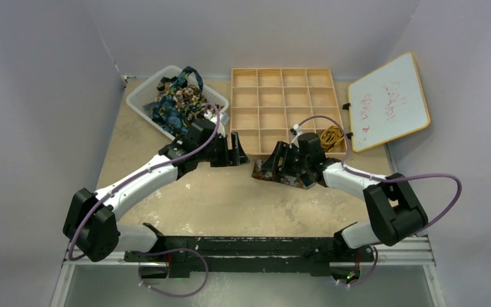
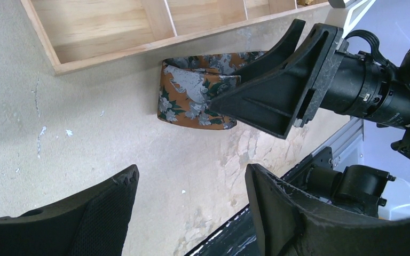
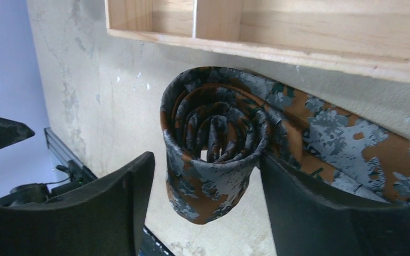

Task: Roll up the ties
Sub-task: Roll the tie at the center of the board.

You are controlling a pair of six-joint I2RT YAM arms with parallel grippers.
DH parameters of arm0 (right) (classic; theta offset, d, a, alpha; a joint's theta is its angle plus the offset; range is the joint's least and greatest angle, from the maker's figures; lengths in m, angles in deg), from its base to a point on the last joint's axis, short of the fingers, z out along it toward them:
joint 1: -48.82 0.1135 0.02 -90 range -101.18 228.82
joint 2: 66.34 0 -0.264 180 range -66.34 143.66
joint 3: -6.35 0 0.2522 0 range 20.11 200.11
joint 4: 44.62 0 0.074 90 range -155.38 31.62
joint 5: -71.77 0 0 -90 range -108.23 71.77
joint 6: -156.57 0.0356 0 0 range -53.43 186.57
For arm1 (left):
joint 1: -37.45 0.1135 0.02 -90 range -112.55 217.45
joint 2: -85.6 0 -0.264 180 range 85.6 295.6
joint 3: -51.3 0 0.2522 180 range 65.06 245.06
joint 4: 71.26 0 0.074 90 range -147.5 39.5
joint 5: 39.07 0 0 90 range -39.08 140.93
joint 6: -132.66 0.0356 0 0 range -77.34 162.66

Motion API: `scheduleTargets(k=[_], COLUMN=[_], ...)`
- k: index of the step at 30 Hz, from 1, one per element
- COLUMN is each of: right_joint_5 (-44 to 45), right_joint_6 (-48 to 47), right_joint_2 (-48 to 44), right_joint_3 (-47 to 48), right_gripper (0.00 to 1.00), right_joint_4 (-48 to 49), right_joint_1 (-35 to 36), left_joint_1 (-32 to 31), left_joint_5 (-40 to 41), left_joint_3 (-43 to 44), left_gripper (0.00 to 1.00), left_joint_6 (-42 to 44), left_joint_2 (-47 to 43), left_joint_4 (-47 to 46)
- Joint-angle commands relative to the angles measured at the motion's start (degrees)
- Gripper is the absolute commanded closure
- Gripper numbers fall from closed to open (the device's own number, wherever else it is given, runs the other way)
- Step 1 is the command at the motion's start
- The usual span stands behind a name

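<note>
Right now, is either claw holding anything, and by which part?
The left gripper is open and empty. The right gripper straddles the rolled-up end of the orange-grey tie, one finger touching, the other just clear, so it is not clamped yet.

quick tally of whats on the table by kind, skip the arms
ties: 2, orange-grey roll on the table, gold tie in the tray
basket: 1, its tie tangle can't be counted
tray: 1
whiteboard: 1
total: 5, plus the tangle
</note>
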Motion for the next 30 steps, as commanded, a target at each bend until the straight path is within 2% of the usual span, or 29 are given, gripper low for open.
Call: scheduleTargets(k=[1,4,9,15,21,30], right_joint_5=[1.8,2.2,-8.3,-25.0,-31.0,-32.9], right_joint_6=[-1.5,-2.7,-6.0,-12.2,-13.1,-12.5], right_joint_2=[1.5,2.3,4.3,9.4,14.3,18.0], right_joint_3=[3.2,3.6,1.7,2.2,2.0,1.8], right_gripper=[0.36,0.53,0.66,0.70,0.70,0.68], right_joint_4=[-2.2,-3.4,0.4,3.6,7.3,11.0], right_joint_1=[0.0,-0.1,-4.0,-8.1,-9.6,-8.5], left_joint_1=[0.5,0.7,1.0,1.9,3.8,6.1], left_joint_5=[-0.3,-0.7,-2.6,-5.7,-10.5,-13.1], left_joint_3=[-0.7,-0.7,-1.2,-3.2,-5.3,-9.6], left_gripper=[0.29,0.29,0.29,0.29,0.29,0.29], left_joint_6=[-0.6,-0.3,0.4,0.5,1.2,-0.3], left_joint_2=[-0.2,0.1,1.0,1.0,2.0,2.8], left_joint_4=[-0.9,-0.9,-1.5,-4.3,-8.3,-11.7])
